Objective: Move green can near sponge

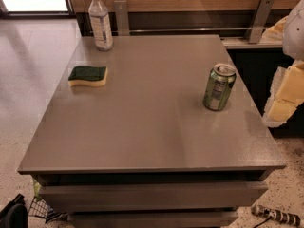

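Note:
The green can (219, 87) stands upright on the right side of the grey table (152, 127), silver top up and white label panel facing me. The sponge (88, 75), dark green scrub top over a pale yellow body, lies flat on the left side of the table, far from the can. My gripper (285, 95) shows as a pale yellow and white shape at the right edge of the view, beyond the table's right edge and to the right of the can, apart from it.
A clear plastic bottle (100, 22) with a white cap stands at the table's back left corner. A rail with metal brackets (259, 19) runs behind the table. Drawer fronts (152, 196) sit below the front edge. Speckled floor lies on both sides.

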